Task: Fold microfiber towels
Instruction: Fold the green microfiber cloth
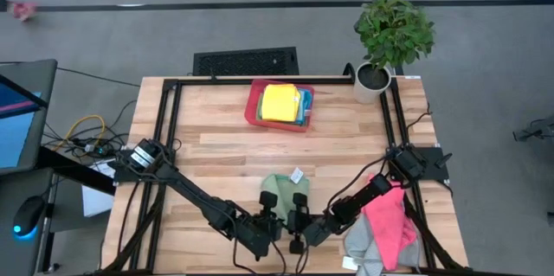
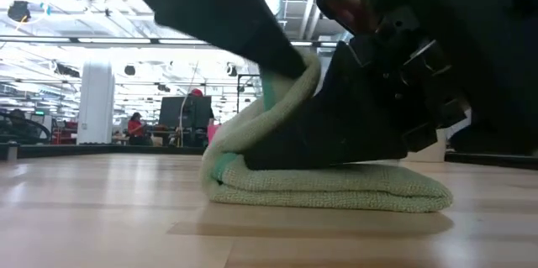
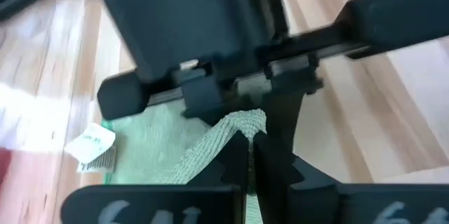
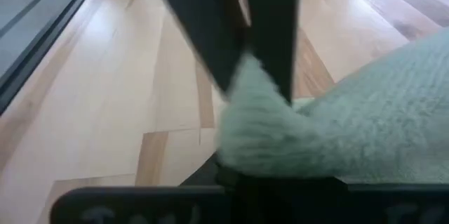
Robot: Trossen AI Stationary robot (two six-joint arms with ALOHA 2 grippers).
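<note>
Pinching the green towel (image 3: 242, 122): both grippers (image 3: 251, 155), white tag (image 3: 92, 147) showing in the left wrist view but not the right.

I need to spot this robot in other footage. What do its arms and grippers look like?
Two slim arms of dark, near-black jointed links. The left gripper and right gripper each have two flat, dark fingers on a crossbar. The wrist views show pale lettering on the gripper bodies.

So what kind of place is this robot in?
Probably a big workshop or lab hall. Behind the wooden table in the low view are a high ceiling with pipes, desks with a monitor, and people working far away.
</note>
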